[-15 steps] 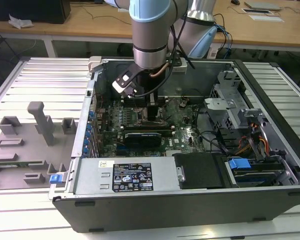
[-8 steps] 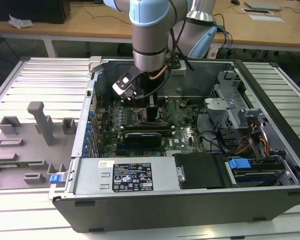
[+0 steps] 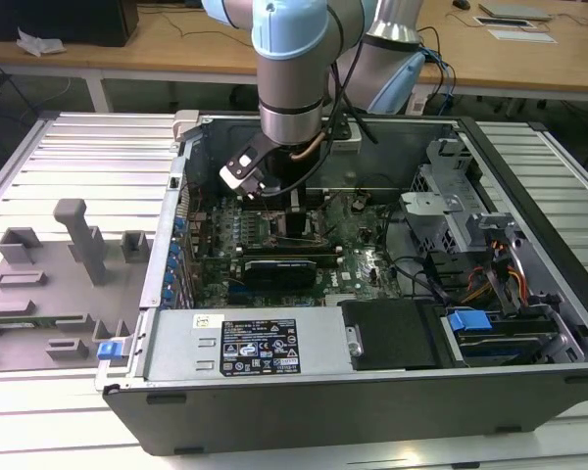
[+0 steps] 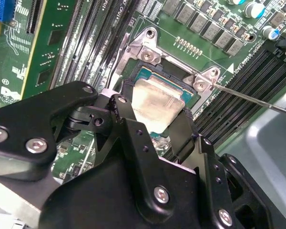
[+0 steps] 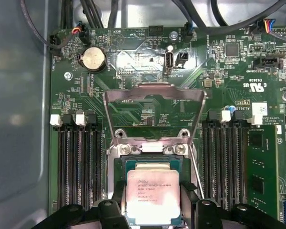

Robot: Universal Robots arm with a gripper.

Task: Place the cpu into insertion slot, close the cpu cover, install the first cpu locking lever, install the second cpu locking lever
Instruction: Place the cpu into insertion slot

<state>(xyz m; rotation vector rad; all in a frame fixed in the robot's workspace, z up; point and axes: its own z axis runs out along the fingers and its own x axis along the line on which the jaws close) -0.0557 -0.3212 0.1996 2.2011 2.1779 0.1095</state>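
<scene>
Exterior view, from its left to its right.

- Grey fixture tray [image 3: 39,294] with upright grey blocks, on the slatted bench.
- Open computer case [image 3: 372,411], lying on its side. The power supply [image 3: 176,343] along its near edge carries a black-and-white label [image 3: 260,346] of fine print and symbols; too small to read.
- The arm [image 3: 292,69] comes straight down into the case, over the motherboard [image 3: 363,264].
- Drive cage [image 3: 461,196] and a blue tab [image 3: 468,320] toward the exterior view's right.

Wrist views.

- The gripper [image 4: 156,112] is closed on the cpu [image 4: 155,98]. One black finger presses each of two opposite edges.
- The cpu's silver top is up, with several lines of small print on it.
- The cpu sits directly over the socket [image 5: 150,165]. I cannot tell whether it is seated or just above.
- The cpu cover [image 5: 155,88] is swung open. It stands up from its hinge at the socket's edge, and the board shows through its window.
- A thin metal lever [image 4: 250,98] juts out from the socket corner, unlatched.
- Black memory slots [image 5: 76,167] flank the socket.
- A coin cell [image 5: 94,58] and white silkscreen lettering lie beyond the cover.
</scene>
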